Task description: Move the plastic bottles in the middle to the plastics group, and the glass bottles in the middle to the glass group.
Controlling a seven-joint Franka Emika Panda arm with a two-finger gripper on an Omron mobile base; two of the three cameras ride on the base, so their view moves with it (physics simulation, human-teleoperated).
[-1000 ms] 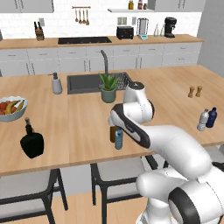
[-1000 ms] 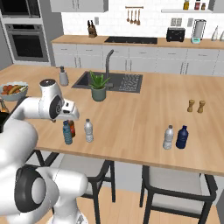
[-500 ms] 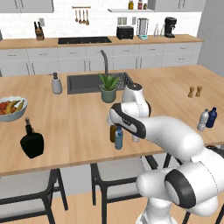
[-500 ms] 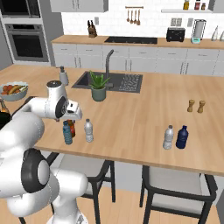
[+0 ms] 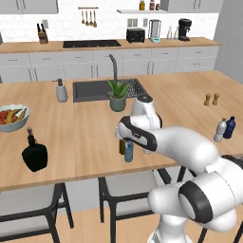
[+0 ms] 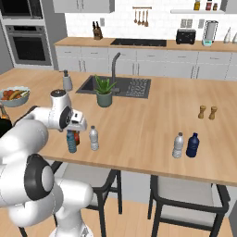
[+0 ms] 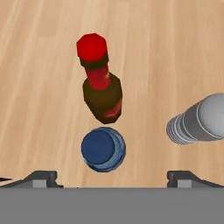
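Pincer (image 7: 111,177) tips mostly cut off

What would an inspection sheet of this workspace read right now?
Surface: wooden island counter, sink set in it.
Job's things: blue-capped bottle, red-capped brown bottle and white-capped bottle upright mid-counter; plastics group to the right; black glass bottle to the left.
Clutter: potted plant, soap dispenser, fruit bowl, two shakers.
Tool: tool above the blue cap, fingers spread, holding nothing.
Cables: nothing seen.
Surroundings: stools below, back counter with appliances.
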